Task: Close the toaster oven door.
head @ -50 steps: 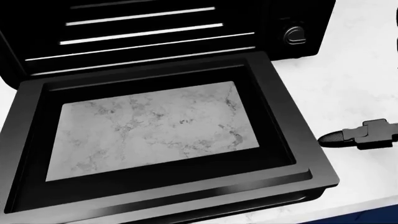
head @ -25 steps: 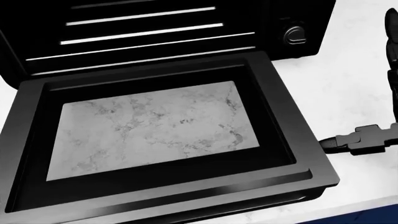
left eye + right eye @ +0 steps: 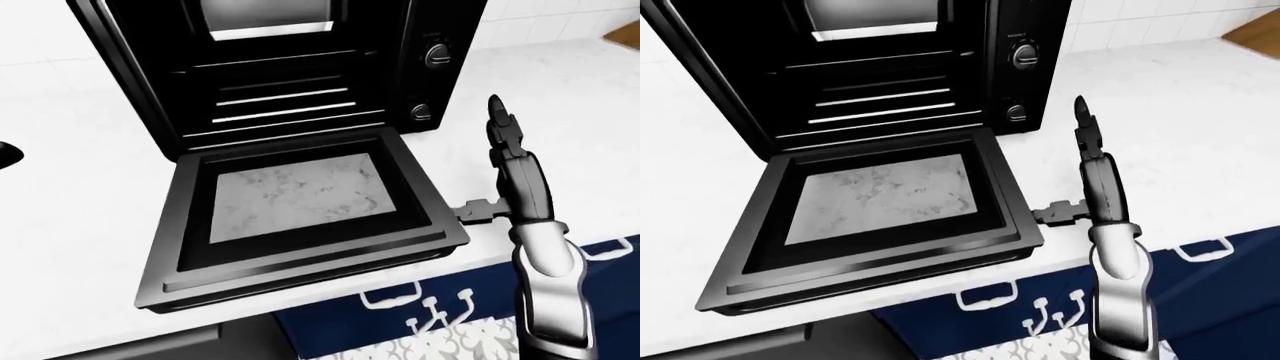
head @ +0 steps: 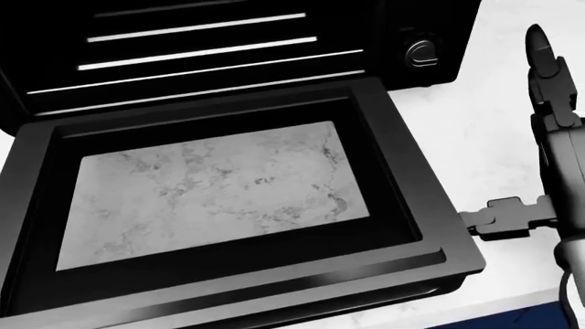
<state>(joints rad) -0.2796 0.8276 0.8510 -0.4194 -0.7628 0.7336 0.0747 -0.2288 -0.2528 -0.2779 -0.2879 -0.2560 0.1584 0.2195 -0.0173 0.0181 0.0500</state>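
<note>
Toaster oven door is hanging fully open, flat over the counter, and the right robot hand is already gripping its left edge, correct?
Not quite. The toaster oven door does lie fully open and flat, but the right robot hand stands open beside its right edge, gripping nothing; one finger points at that edge. The left-eye view shows it.

Light: bright, even, with no visible source.
Shadows: faint; the white table point(image 3: 80, 172) is almost blown out.
Glare: pale streaks on the toaster oven door point(image 4: 228, 185) rim and rack bars.
Focus: sharp throughout, no blur or edge distortion.
</note>
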